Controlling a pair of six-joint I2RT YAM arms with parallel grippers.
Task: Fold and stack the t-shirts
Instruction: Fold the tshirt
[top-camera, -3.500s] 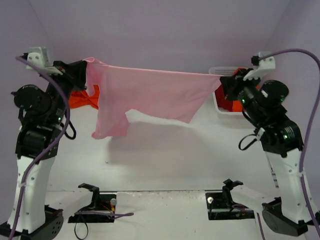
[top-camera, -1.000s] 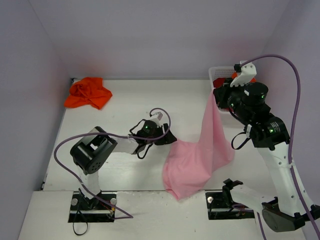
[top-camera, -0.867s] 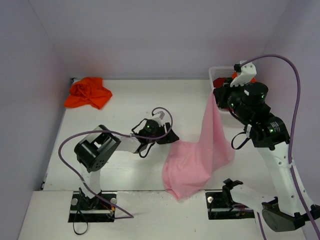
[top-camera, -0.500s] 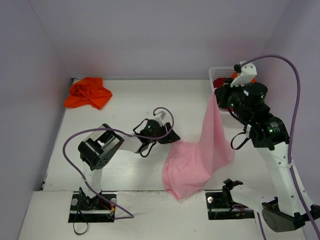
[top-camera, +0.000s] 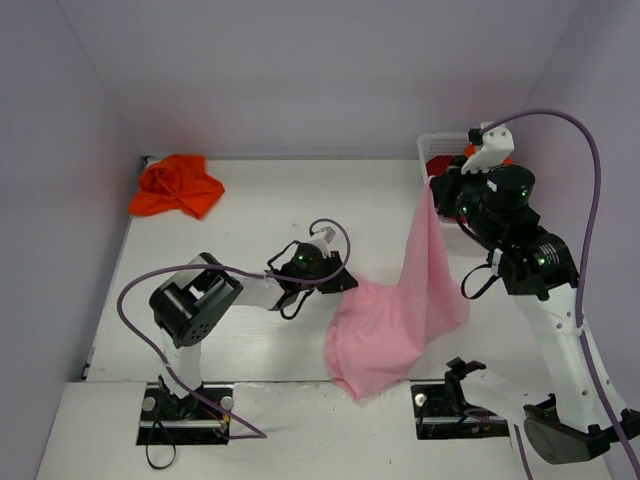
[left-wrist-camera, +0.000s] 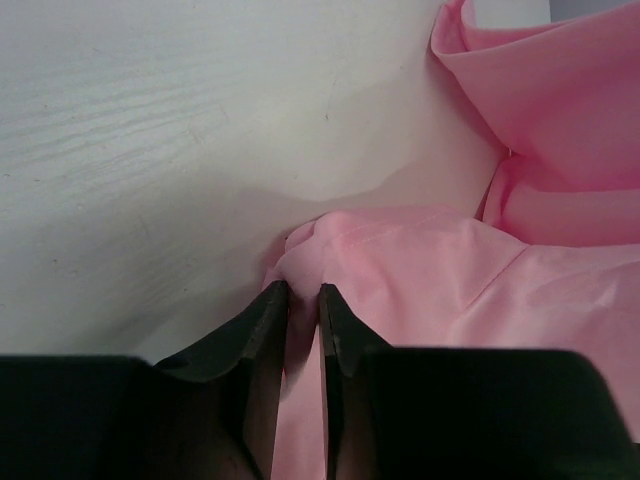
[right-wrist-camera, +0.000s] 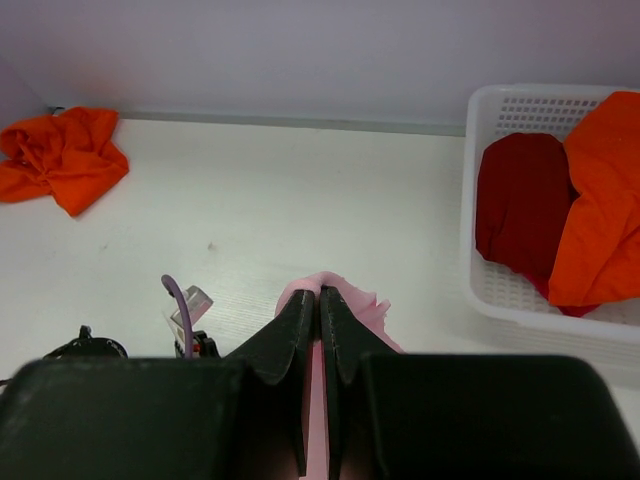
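The light pink t-shirt (top-camera: 400, 310) hangs from my right gripper (top-camera: 432, 190) and trails down onto the table in a heap near the front edge. The right gripper (right-wrist-camera: 320, 295) is shut on a top fold of the pink t-shirt (right-wrist-camera: 360, 300). My left gripper (top-camera: 345, 283) lies low on the table at the heap's left edge. In the left wrist view the left gripper (left-wrist-camera: 303, 292) has narrow jaws with a ridge of pink t-shirt (left-wrist-camera: 420, 270) pinched between them. An orange t-shirt (top-camera: 178, 185) lies crumpled at the back left.
A white latticed basket (right-wrist-camera: 470, 200) stands at the back right, behind the right arm. It holds a dark red t-shirt (right-wrist-camera: 520, 200) and an orange t-shirt (right-wrist-camera: 600, 190). Walls close the table's left, back and right sides.
The left gripper has slid right to the edge of the pink heap and its jaws have narrowed onto the cloth. The right arm has stayed still, holding the t-shirt up.
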